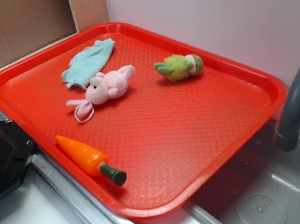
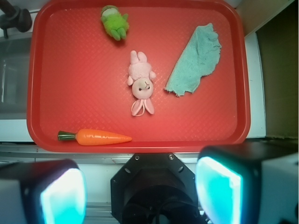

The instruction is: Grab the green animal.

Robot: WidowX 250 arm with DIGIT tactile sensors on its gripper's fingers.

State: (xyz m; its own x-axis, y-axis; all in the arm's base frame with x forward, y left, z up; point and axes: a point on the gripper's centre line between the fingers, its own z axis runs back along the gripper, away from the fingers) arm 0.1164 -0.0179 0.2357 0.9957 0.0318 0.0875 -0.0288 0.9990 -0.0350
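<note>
The green animal (image 1: pixel 180 67) is a small fuzzy yellow-green plush with darker green limbs. It lies on its side near the far edge of the red tray (image 1: pixel 231 134). In the wrist view it lies at the tray's top left (image 2: pixel 115 21). My gripper (image 2: pixel 140 193) is open and empty, its two cyan-lit fingers (image 2: pixel 63 196) wide apart at the bottom of the wrist view. It hangs high above the counter in front of the tray's near edge, far from the green animal. Only a black part of the arm (image 1: pixel 1 157) shows at the lower left of the exterior view.
A pink plush bunny (image 1: pixel 106 87) lies mid-tray, a teal cloth (image 1: pixel 89 61) at the tray's back left. An orange carrot with a green top (image 1: pixel 90 159) lies by the near rim. A grey faucet (image 1: pixel 299 98) and a sink (image 1: pixel 259 209) are to the right.
</note>
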